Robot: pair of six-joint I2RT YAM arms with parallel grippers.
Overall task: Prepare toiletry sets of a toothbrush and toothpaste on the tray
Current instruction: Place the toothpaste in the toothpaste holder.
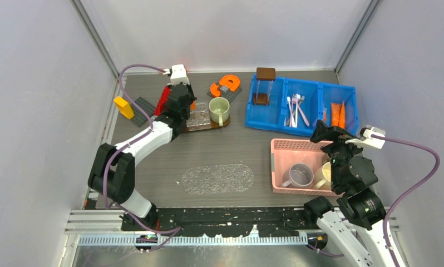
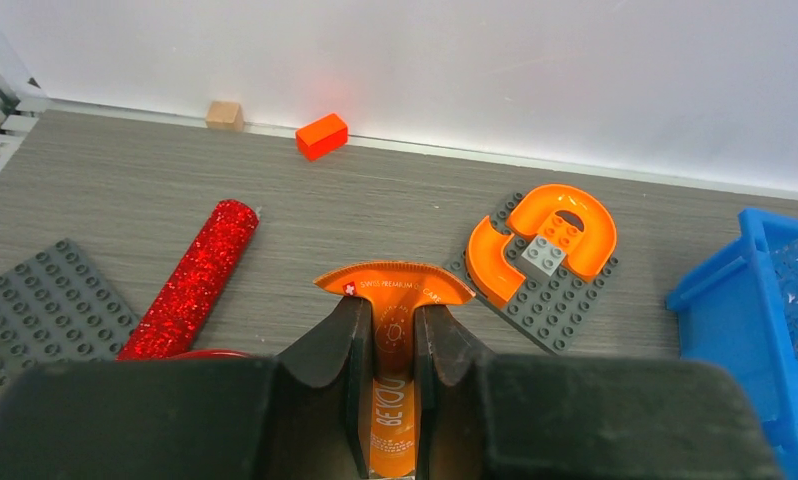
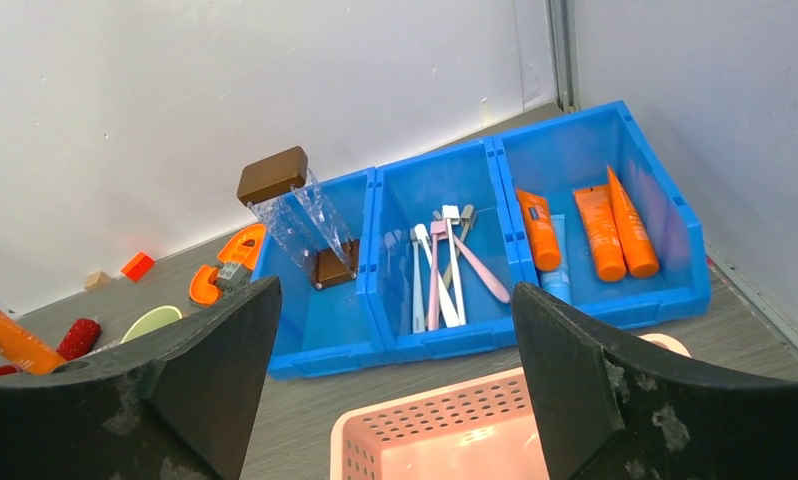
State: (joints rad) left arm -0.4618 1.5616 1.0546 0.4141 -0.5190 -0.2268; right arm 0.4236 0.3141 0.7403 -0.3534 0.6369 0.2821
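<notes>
At the near right, the right pincer (image 3: 395,290) hangs with its two fingers spread wide and nothing between them. It is above the far edge of a pink basket (image 1: 281,146), where a grey mug (image 1: 300,175) and a cream mug (image 1: 324,175) lie. To the left of the basket, a clear oval patch (image 1: 217,179) lies flat on the surface (image 1: 208,150).

Farther away, at the left, the left pincer (image 2: 392,310) is pinching one orange toothpaste tube (image 2: 395,283). The fan-shaped flat end of the tube sticks out beyond the fingertips. This pincer is over the left part of a dark tray (image 1: 222,125), just beside a green mug (image 1: 218,110) that stands on it.

At the far right is a blue bin (image 3: 445,345) with three compartments. The right one holds the other toothpaste tubes (image 3: 600,230), the middle one holds the toothbrushes (image 3: 453,265), white and pale pink, and the left one holds a clear box with a brown lid (image 3: 273,175).

Behind the left pincer there are a red glitter stick (image 2: 190,280) and an orange C-shaped block (image 2: 600,235) on a grey studded plate. At the back wall lie a small orange block (image 2: 322,136) and a wooden cube (image 2: 224,115).
</notes>
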